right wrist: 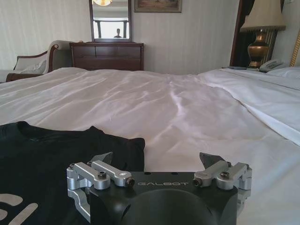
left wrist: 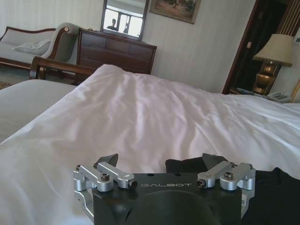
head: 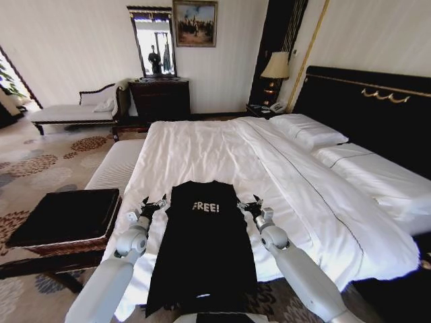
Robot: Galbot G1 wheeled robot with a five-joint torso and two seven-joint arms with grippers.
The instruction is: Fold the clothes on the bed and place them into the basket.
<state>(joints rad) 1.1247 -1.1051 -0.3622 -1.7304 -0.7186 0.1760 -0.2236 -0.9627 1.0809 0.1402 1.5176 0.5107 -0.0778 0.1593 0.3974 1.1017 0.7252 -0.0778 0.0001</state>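
The black T-shirt [head: 205,249] with white "FREE!" lettering lies flat as a narrow strip on the near end of the bed [head: 202,145], its lower end hanging over the bed's edge. My left gripper [head: 153,204] stands open just beside the shirt's left shoulder. On the other side, my right gripper [head: 249,204] is open at the right shoulder. The left wrist view shows the open left gripper [left wrist: 161,159] low over the duvet with the shirt [left wrist: 281,192] at its side. The right wrist view shows the right gripper [right wrist: 157,157] next to the shirt's sleeve [right wrist: 42,154]. The wicker basket [head: 67,245] stands left of the bed.
A cream striped bench [head: 118,165] runs along the bed's left side behind the basket. Pillows [head: 306,129] lie against the black headboard [head: 377,108]. A dark dresser [head: 160,97], a white chaise longue [head: 71,111] and a lamp [head: 276,67] stand at the far wall.
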